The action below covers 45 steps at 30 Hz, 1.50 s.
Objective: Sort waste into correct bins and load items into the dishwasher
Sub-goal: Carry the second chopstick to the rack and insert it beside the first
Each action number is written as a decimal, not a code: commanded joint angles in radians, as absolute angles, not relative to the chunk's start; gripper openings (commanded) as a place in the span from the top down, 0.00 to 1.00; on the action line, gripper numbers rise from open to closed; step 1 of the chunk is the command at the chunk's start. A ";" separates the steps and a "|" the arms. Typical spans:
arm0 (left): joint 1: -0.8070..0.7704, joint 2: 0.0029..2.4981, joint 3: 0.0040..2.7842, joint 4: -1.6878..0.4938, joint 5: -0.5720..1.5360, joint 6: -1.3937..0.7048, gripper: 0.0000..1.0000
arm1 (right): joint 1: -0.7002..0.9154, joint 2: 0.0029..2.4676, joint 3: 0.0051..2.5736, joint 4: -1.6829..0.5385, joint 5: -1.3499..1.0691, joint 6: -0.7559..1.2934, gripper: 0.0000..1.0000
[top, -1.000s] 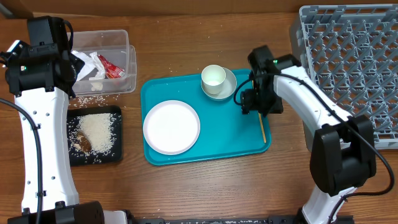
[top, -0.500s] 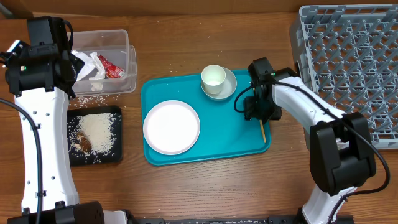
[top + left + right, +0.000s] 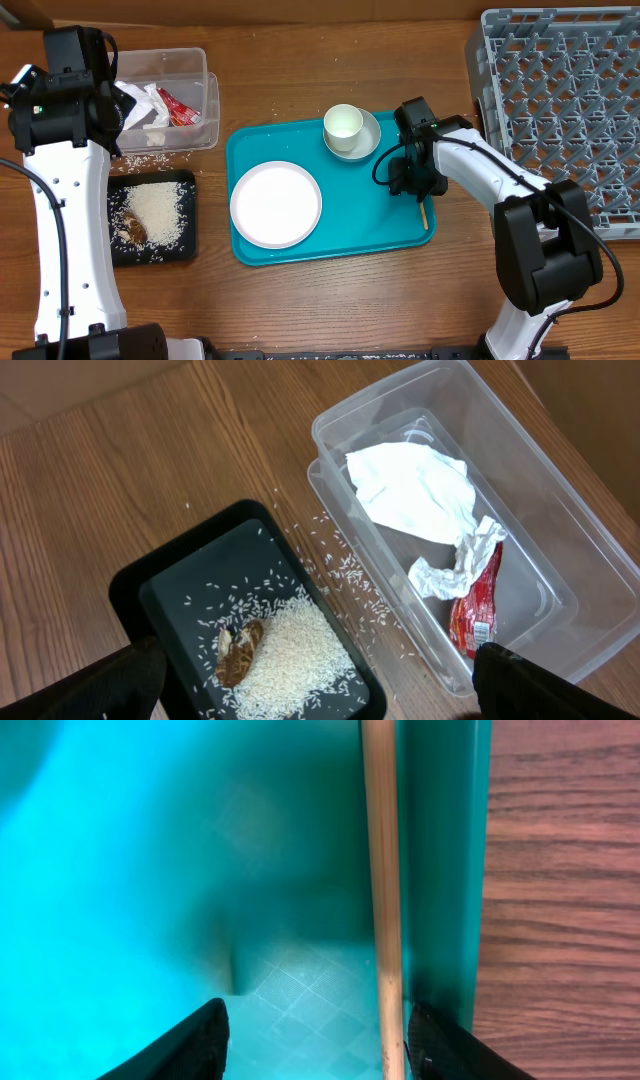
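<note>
Right wrist view: the right end effector (image 3: 320, 1045), half open, straddles a chopstick (image 3: 383, 870) without clamping it; the stick lies inside the teal tray (image 3: 120, 870) along its right wall. Meanwhile the left end effector (image 3: 320, 690) gapes wide, empty.

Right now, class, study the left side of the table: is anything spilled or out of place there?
Yes. Loose white rice grains lie scattered on the bare wooden table, in the strip between the black tray and the clear tub, instead of inside either bin.
</note>
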<state>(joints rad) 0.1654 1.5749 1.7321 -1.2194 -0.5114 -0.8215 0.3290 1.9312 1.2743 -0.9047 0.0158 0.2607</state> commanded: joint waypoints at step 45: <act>0.163 1.584 1.730 -1.218 -0.519 -0.842 0.00 | -0.174 2.043 2.094 -1.261 -0.003 -0.094 0.96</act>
<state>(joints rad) 0.1654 1.5749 1.7321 -1.2194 -0.5114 -0.8215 -0.1490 2.0560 2.0758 -1.2835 0.0078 -0.0517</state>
